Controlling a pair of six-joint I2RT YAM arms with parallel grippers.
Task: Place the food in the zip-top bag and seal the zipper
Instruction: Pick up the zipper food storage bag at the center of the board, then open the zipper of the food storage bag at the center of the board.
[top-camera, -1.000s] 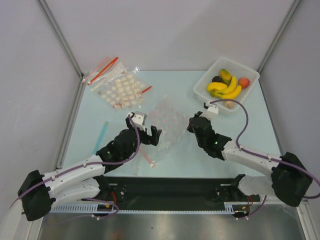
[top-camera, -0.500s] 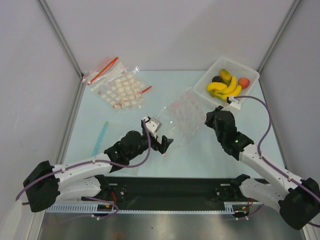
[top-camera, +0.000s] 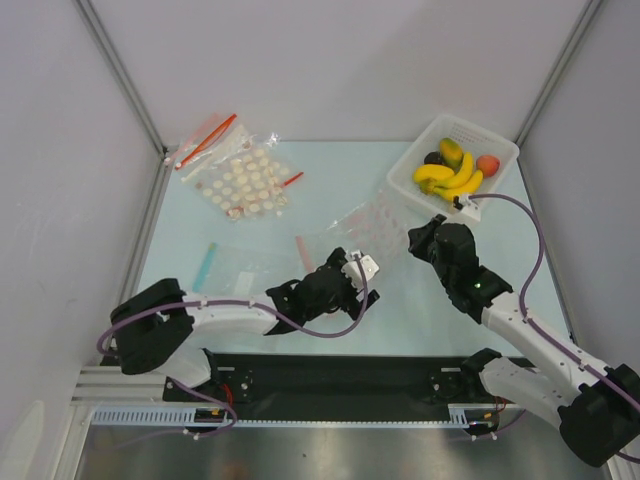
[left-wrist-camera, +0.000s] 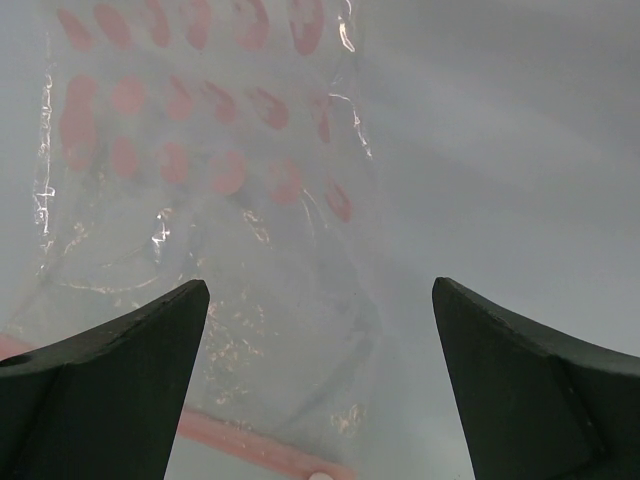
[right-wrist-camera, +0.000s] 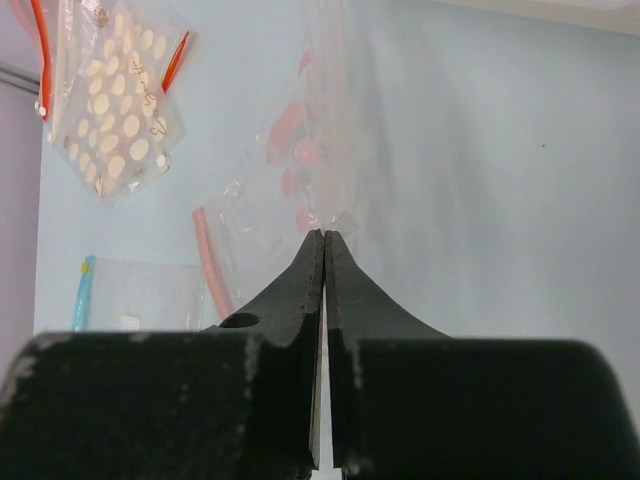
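Clear bag (top-camera: 365, 225) holds no fruit (top-camera: 450, 172), all in basket (top-camera: 500, 150); right fingers (right-wrist-camera: 300, 290) pinch its edge, left fingers (left-wrist-camera: 110, 360) gape, empty.

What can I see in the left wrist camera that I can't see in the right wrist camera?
Only the left wrist view shows the left gripper, its jaws wide open and holding nothing, above the zip-top bag. Only the right wrist view shows the right gripper, shut on that bag's edge and lifting it. It also shows the cream-disc bag and a clear bag with a blue strip farther off. Both views show the pink-dotted bag, its pink-red zipper and the pale table.
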